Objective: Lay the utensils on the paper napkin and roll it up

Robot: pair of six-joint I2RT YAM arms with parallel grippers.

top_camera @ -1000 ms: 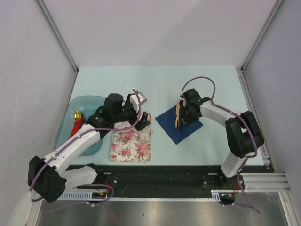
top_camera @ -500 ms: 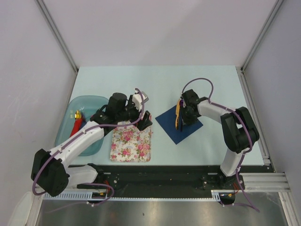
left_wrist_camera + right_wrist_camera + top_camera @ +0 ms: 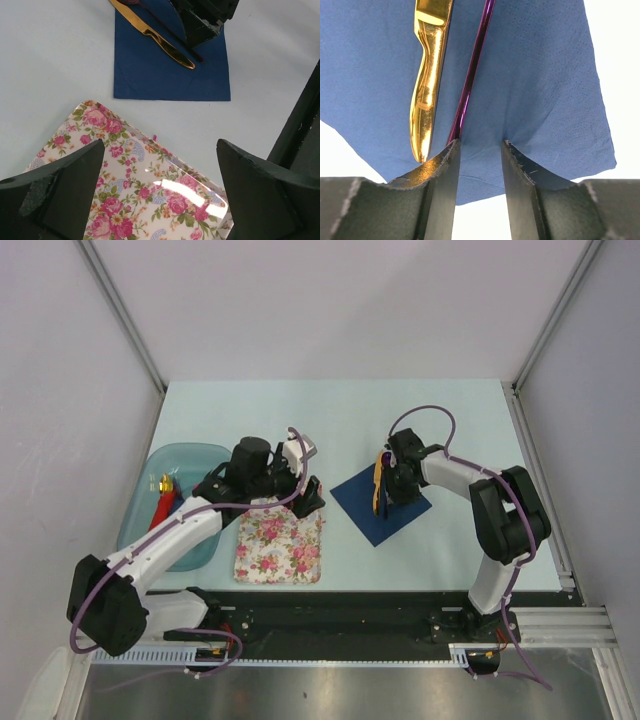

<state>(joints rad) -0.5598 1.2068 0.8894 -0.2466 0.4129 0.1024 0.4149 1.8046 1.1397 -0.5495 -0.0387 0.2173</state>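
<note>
The navy paper napkin (image 3: 385, 512) lies on the table right of centre, and it also shows in the left wrist view (image 3: 170, 70) and the right wrist view (image 3: 535, 75). The gold utensil (image 3: 427, 95) and the purple spoon's thin handle (image 3: 474, 65) lie side by side on it; both also show in the left wrist view, gold (image 3: 150, 35) and purple (image 3: 167, 30). My right gripper (image 3: 479, 150) is open with its fingertips down on the napkin, the left finger (image 3: 440, 185) at the handle's end. My left gripper (image 3: 160, 190) is open and empty above the floral mat.
The pink-and-white floral mat (image 3: 280, 545) lies near the front edge, left of the napkin, glossy in the left wrist view (image 3: 130, 190). A teal bin (image 3: 190, 460) at the far left holds red and gold pieces (image 3: 162, 502).
My left gripper has come down a little over the floral mat. The right gripper stays on the napkin beside the utensils, with its elbow slightly moved.
</note>
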